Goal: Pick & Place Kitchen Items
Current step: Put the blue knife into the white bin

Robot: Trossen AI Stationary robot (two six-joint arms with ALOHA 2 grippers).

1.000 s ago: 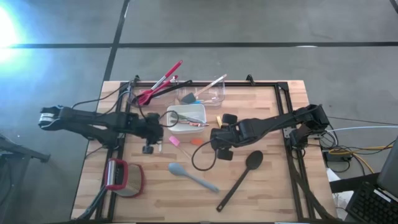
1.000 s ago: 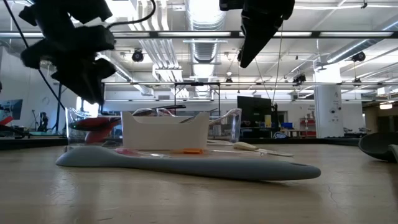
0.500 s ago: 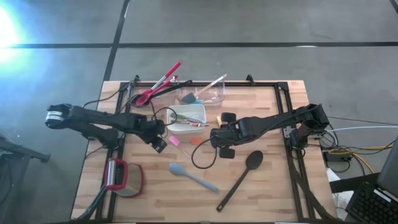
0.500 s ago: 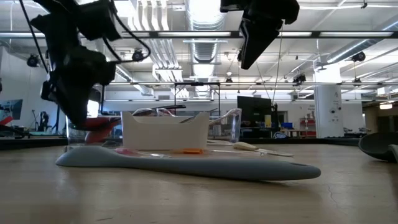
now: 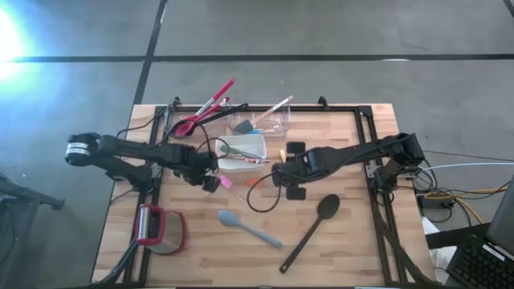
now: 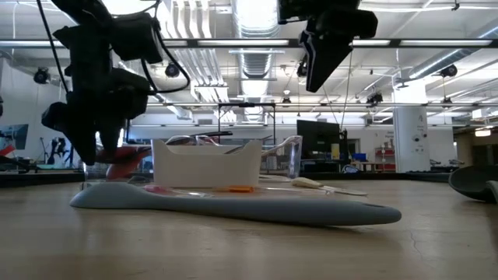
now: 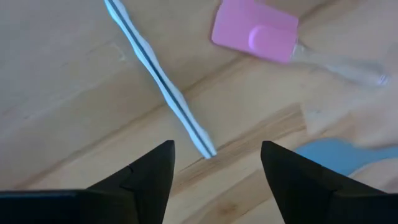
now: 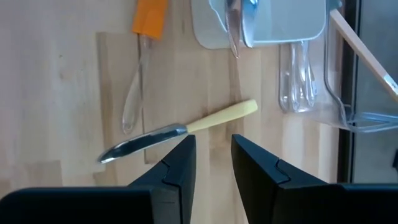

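My left gripper [image 7: 214, 165] hangs open just above the wood, left of the white dish [image 5: 241, 151]; nothing sits between its fingers. Below it lie a thin white stick [image 7: 160, 81], a pink spatula head with a clear handle [image 7: 255, 31] and the grey-blue spatula [image 7: 339, 155]. My right gripper [image 8: 213, 155] hovers open, with a narrow gap, higher over the table to the right of the dish. Under it lie a small yellow-handled knife [image 8: 180, 132] and an orange spatula with a clear handle [image 8: 146, 37]. The black spoon [image 5: 312, 229] lies flat near the front right.
A clear tub [image 5: 261, 120] and red utensils [image 5: 205, 108] sit at the far edge. The red-and-grey gadget [image 5: 157, 229] lies at the front left. A black cable loops [image 5: 261, 205] below the right gripper. Bare wood stretches along the near edge.
My left gripper has sunk closer to the tabletop near the pink spatula, and rolled about its own axis. The objects on the table lie as before.
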